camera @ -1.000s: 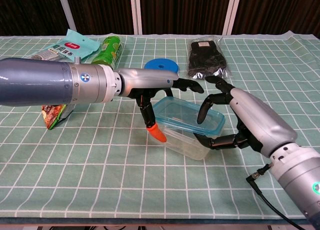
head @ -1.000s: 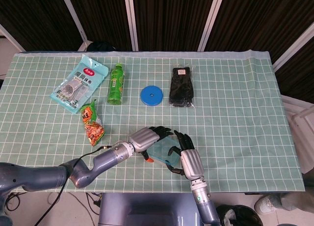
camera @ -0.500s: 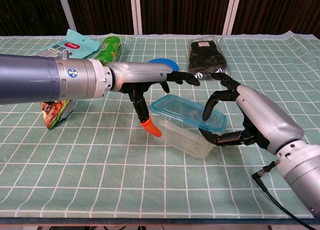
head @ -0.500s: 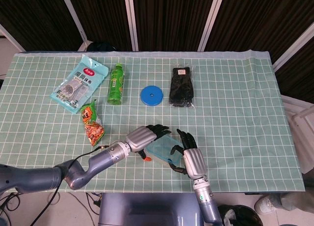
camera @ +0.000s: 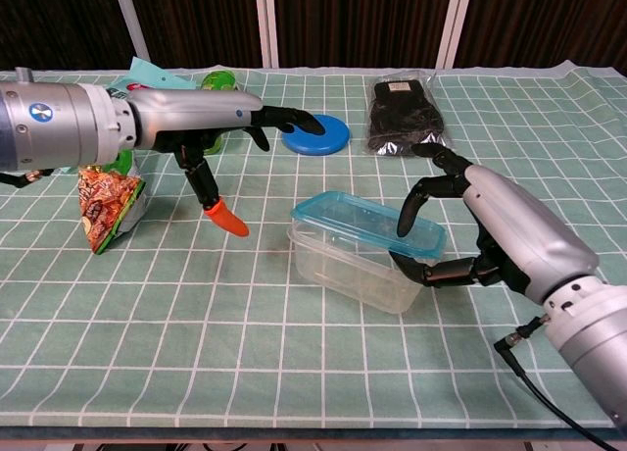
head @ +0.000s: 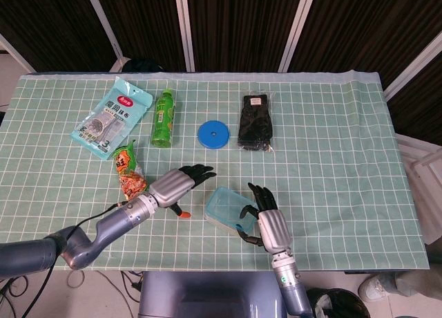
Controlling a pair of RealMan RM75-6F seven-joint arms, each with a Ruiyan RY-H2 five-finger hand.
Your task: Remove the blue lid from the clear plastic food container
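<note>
**Right hand held at the container's lid, left hand raised apart from it**

The clear plastic food container [camera: 353, 265] is seen on the green checked tabletop [camera: 294, 373], with the blue lid [camera: 367, 225] lifted off its rim. The right hand [camera: 490, 230] is placed at the container's right end: its upper fingers [camera: 416, 201] are curled down onto the lid's right edge, while a lower finger is tucked under the lid's edge. The lid's edge is thus pinched between them. In the head view the same right hand [head: 266, 218] is shown just right of the container [head: 224, 209].

The left hand [camera: 230, 118] is held above the tabletop, well left of the container and not touching it. Its fingers [camera: 294, 120] are spread and stretched forward, nothing being held in them; an orange-tipped finger [camera: 225, 216] is pointed down towards the cloth.

Beyond the left fingers a blue disc [camera: 318, 134] is lying flat, and a black packet [camera: 404, 113] is lying beyond the right fingers. To the left of the left hand a snack bag [camera: 106, 204], a green bottle [head: 164, 117] and a pale blue pouch [head: 110, 117] are found.
</note>
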